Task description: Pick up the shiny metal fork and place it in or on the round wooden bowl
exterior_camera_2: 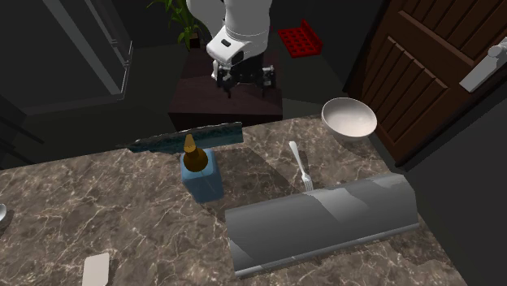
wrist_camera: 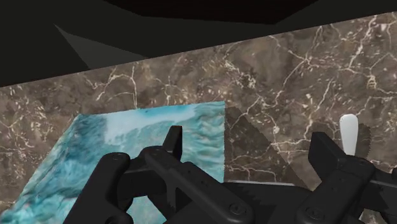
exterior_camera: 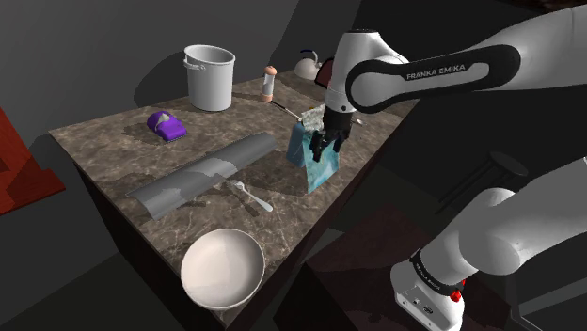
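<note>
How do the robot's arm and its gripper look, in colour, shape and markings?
The arm has rounded white shells with dark joints. One dark band bears white letters, FRANKA EMIKA. A small red spot sits near its base. The gripper is all black, with two blocky fingers.

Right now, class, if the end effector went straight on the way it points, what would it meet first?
Probably the marble tabletop beside the blue block; one finger of the open end effector might clip that block first. Depth unclear.
</note>
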### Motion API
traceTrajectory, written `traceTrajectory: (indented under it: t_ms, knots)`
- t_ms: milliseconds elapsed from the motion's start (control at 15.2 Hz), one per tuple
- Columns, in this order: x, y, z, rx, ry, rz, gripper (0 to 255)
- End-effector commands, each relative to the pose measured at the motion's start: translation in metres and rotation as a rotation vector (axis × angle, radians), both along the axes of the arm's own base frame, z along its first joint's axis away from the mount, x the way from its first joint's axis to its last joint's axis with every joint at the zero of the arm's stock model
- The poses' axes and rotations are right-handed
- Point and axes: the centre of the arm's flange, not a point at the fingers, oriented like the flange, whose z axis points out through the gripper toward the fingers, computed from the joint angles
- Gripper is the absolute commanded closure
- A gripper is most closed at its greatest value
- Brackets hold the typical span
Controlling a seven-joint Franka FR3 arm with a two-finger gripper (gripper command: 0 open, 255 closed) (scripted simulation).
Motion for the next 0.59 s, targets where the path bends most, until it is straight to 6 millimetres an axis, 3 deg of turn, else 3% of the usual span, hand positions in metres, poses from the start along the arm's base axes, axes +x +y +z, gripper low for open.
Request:
traceTrajectory:
  t_ms: [0,528]
  knots:
    - [0.013,0.017,-0.018,0.004,0.003,0.016,0]
    - [0.057,0.088,-0.082,0.018,0.018,0.078,0]
